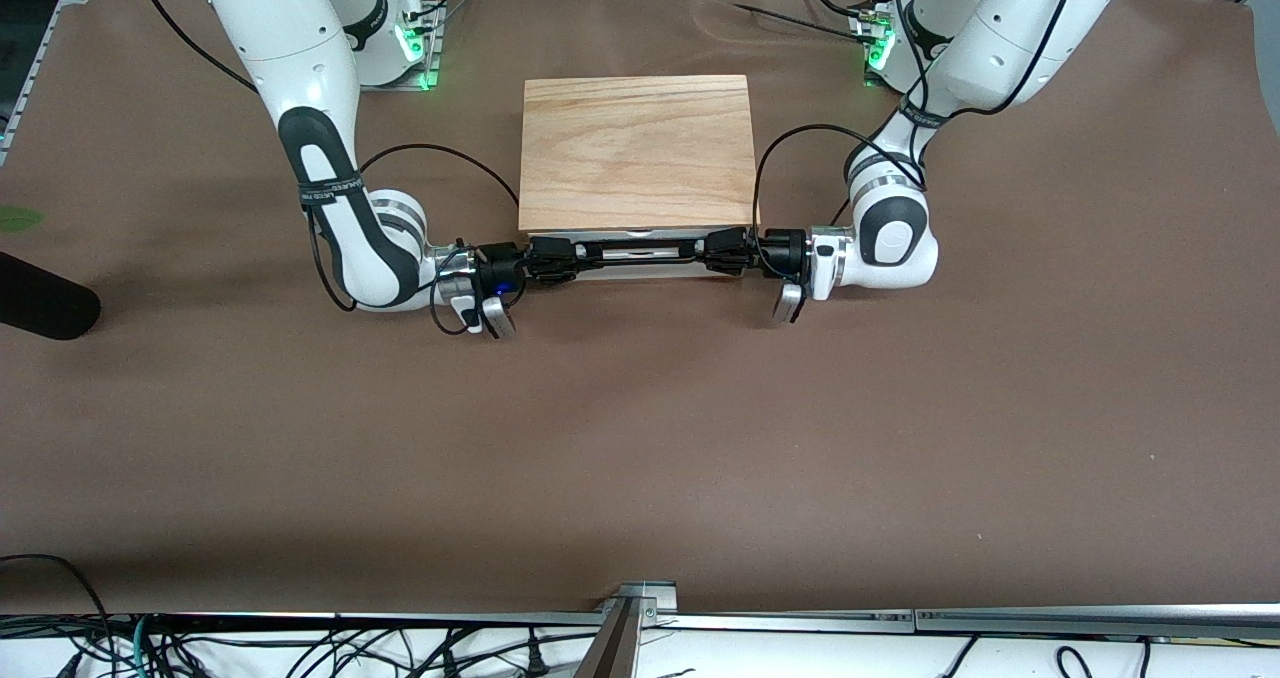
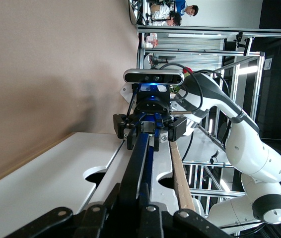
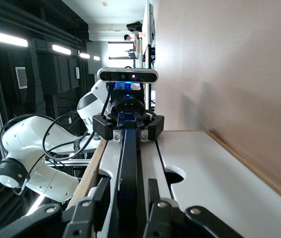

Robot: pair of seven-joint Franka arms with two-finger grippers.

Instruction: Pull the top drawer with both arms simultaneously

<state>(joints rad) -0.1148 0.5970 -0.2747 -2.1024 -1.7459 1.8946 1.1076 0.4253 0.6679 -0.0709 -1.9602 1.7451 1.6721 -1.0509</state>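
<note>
The top drawer [image 1: 640, 271] has a white front and sits under the oak cabinet [image 1: 637, 148], facing the front camera. Its black bar handle [image 1: 640, 251] runs along the front. My left gripper [image 1: 703, 250] is shut on the handle's end toward the left arm. In the left wrist view its fingers [image 2: 131, 184] press both sides of the bar [image 2: 139, 153]. My right gripper [image 1: 577, 256] is at the other end. There its jaws [image 3: 129, 179] straddle the bar [image 3: 129, 158], open, with a gap on each side. The white front [image 3: 215, 168] fills the space beside them.
Brown cloth [image 1: 640, 438] covers the table. A black object [image 1: 40, 303] and a green scrap [image 1: 18, 219] lie at the right arm's end. A metal frame rail [image 1: 640, 603] runs along the edge nearest the front camera. Both arms' cables loop beside the cabinet.
</note>
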